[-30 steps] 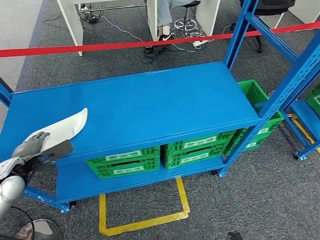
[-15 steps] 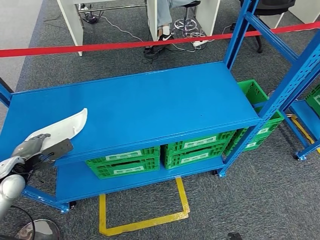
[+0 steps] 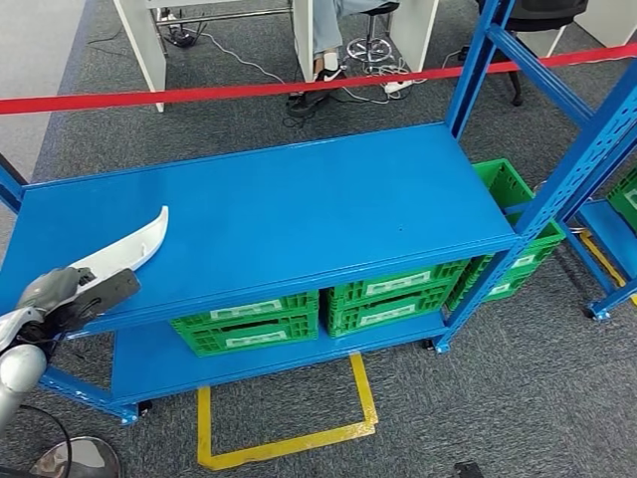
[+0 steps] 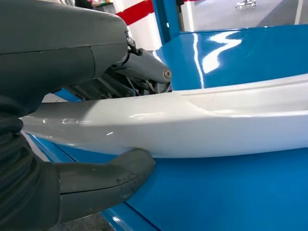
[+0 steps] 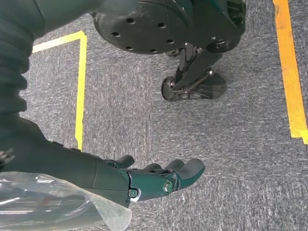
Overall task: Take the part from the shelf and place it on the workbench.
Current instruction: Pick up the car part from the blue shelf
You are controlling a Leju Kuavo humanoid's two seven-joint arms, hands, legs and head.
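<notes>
Left hand pinches the white part by its near end, at 8 o'clock on the blue shelf. Looks light, stiff, slick plastic; gripping nearer mid-length seems steadier. Right hand hangs open, holding nothing.

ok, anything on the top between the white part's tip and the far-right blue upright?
Nothing. In the head view the blue top runs bare from the white part, held by the left hand, to the upright.
</notes>
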